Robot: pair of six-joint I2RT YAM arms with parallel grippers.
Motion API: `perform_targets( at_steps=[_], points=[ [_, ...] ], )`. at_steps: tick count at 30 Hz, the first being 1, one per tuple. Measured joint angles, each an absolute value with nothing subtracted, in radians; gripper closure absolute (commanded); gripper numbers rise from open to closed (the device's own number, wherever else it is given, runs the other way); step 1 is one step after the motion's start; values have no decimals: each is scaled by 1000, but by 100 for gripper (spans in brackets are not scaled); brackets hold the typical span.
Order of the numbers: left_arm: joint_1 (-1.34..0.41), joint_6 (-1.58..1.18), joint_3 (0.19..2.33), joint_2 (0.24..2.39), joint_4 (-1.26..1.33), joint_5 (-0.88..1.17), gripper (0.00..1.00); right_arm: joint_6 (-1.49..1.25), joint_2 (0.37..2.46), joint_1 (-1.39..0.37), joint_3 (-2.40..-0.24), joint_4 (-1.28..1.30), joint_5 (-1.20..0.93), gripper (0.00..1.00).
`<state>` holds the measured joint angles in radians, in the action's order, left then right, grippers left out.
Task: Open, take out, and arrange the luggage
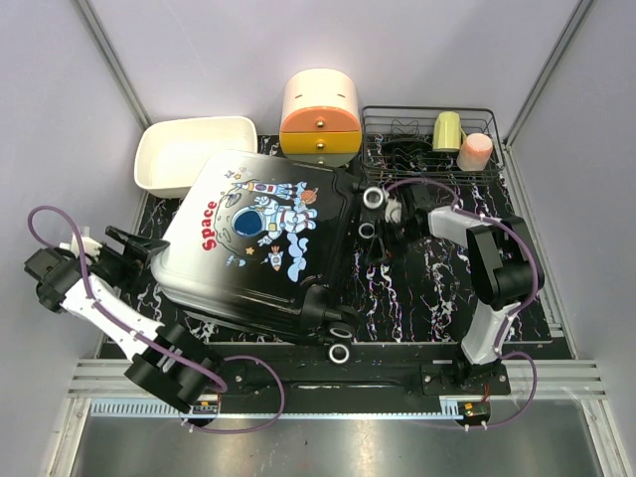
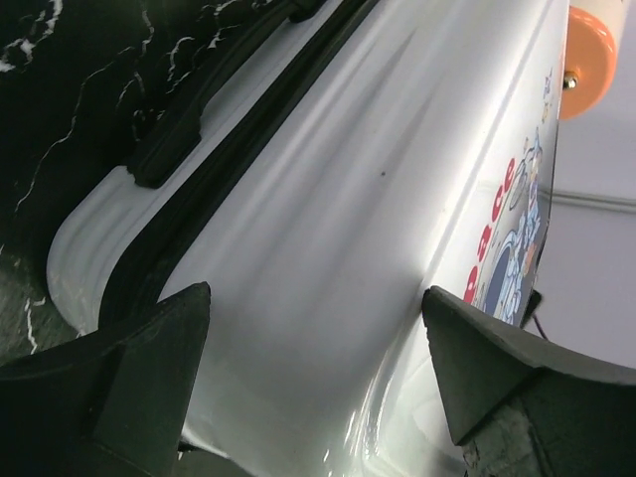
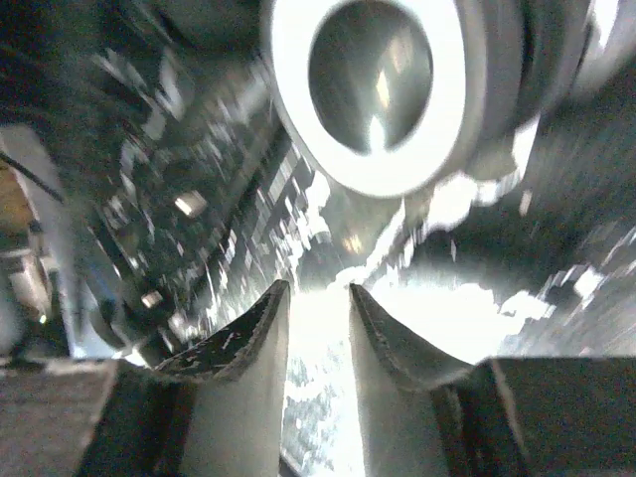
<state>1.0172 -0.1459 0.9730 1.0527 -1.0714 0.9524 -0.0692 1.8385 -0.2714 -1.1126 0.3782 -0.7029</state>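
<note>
The left fingers (image 2: 149,368) stand wide apart, straddling the white edge of the luggage (image 1: 258,238). It lies on the table (image 1: 437,288) between the two pairs of fingers, astronaut side up. Its shell looks shut to me, with the black seam just beyond those fingers unbroken. So I'd say the opening isn't done, and taking out and arranging are all left. The right fingers (image 3: 248,368) sit nearly together with nothing in the slit, and a wheel (image 3: 383,89) lies just beyond their tips.
</note>
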Motion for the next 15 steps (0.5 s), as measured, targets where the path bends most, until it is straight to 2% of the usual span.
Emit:
perform_targets(
  at_steps=[2, 4, 10, 12, 14, 15],
  points=[
    [986, -169, 973, 1072, -1029, 960, 9, -67, 1844, -274, -1058, 453, -699, 55],
    [944, -205, 973, 1089, -982, 959, 10, -65, 1844, -275, -1039, 503, -699, 44],
    [778, -289, 993, 1143, -821, 929, 8, -62, 1743, -241, -1039, 526, -727, 26],
    [757, -302, 1020, 1172, -812, 929, 6, -52, 1678, -202, -1040, 535, -746, 15],
    [749, -305, 1069, 1211, -833, 931, 3, -34, 1614, -163, -1045, 543, -755, 0],
    [748, -301, 1098, 1229, -847, 932, 2, -9, 1579, -142, -1052, 553, -754, 0]
  ],
)
